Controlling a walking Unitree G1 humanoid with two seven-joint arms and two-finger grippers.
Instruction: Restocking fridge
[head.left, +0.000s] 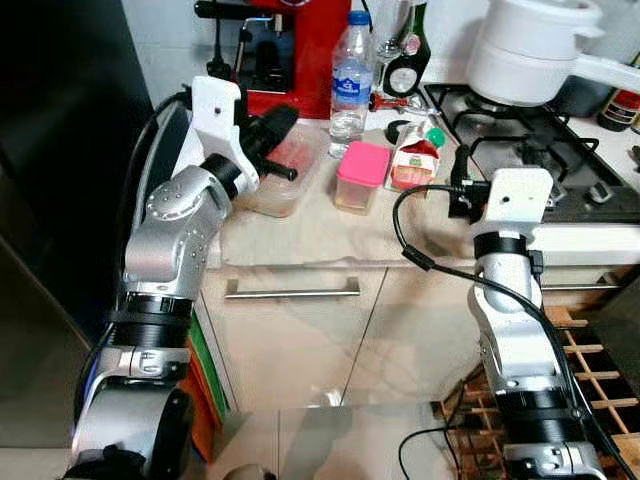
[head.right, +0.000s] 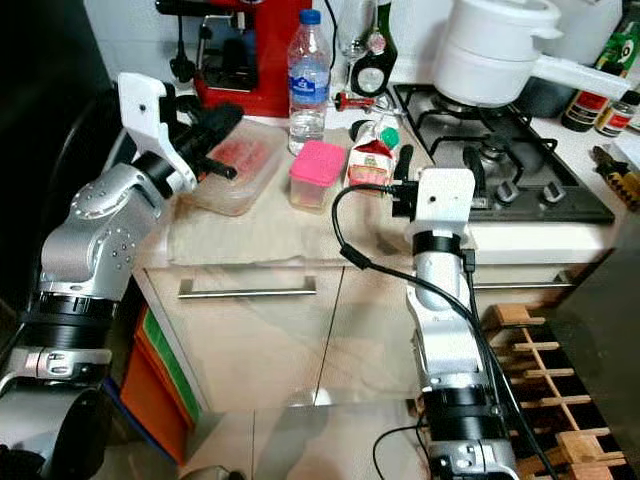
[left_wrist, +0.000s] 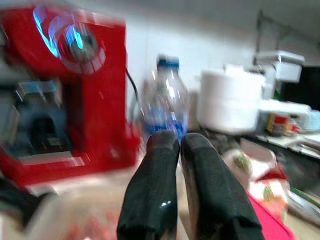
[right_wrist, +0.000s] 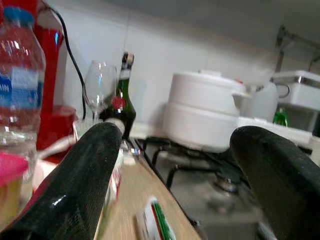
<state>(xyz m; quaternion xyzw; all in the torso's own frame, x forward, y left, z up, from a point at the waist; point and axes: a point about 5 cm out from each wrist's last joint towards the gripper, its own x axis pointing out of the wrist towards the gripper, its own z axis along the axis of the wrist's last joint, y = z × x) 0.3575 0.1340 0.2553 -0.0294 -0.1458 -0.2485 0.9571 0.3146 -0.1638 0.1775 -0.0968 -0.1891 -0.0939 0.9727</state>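
Note:
On the counter stand a water bottle (head.left: 351, 75), a pink-lidded tub (head.left: 360, 175), a clear container of red food (head.left: 288, 178) and a packet with a green cap (head.left: 415, 160). My left gripper (head.left: 282, 128) hovers over the clear container's far end, pointing toward the bottle (left_wrist: 167, 107). Its fingers (left_wrist: 155, 185) are shut with nothing between them. My right gripper (head.left: 459, 185) is at the counter's front edge, just right of the packet. It stands wide open and empty, with its fingers (right_wrist: 85, 175) pointing at the hob.
A red coffee machine (head.left: 290, 50) stands behind the clear container. A white pot (head.left: 530, 50) sits on the gas hob (head.left: 530, 140) at right. The dark fridge (head.left: 60, 150) is at left. A drawer handle (head.left: 292, 290) lies below the counter, a wooden rack (head.left: 590, 370) low right.

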